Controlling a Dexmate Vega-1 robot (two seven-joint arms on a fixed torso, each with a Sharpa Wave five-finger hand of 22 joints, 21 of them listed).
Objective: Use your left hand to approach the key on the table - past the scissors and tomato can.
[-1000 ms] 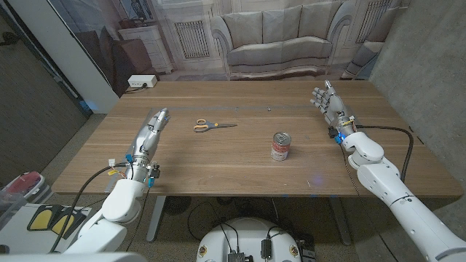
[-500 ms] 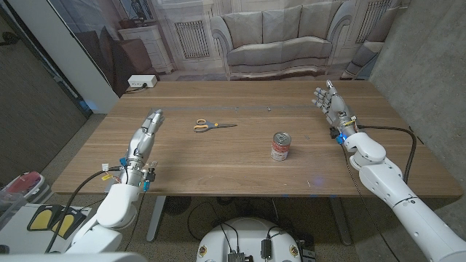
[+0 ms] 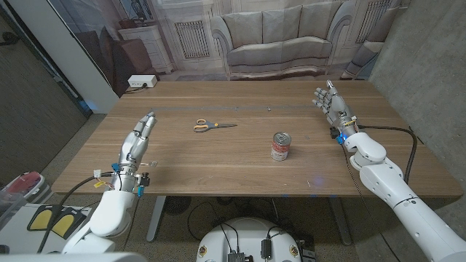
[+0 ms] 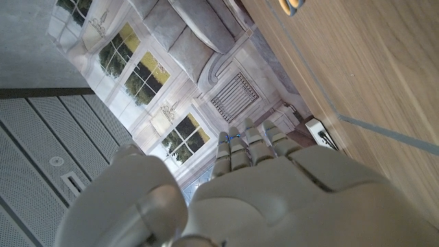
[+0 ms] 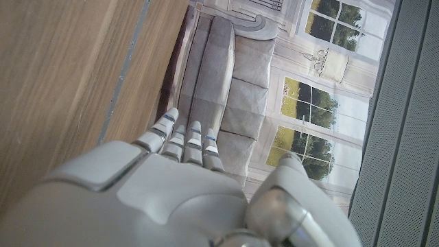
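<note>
Your left hand point(image 3: 138, 137) is empty, fingers straight, near the tabletop's point(image 3: 218, 167) left edge. Scissors point(image 3: 212, 126) lie lengthwise left-right, blades pointing right, with the tomato can point(image 3: 281, 145) upright further right. Can't make out the key.

On the surface point(image 3: 218, 164), the key is too small to make out — a small metal object lies just right of the left wrist, and a tiny speck point(image 3: 269, 109) at about twelve o'clock from the tomato can point(image 3: 281, 145), whose label print cannot be read. In the left wrist view the scissors point(image 4: 289, 5) are cut off by the frame edge — just a blurred orange and blue handle shows.
</note>
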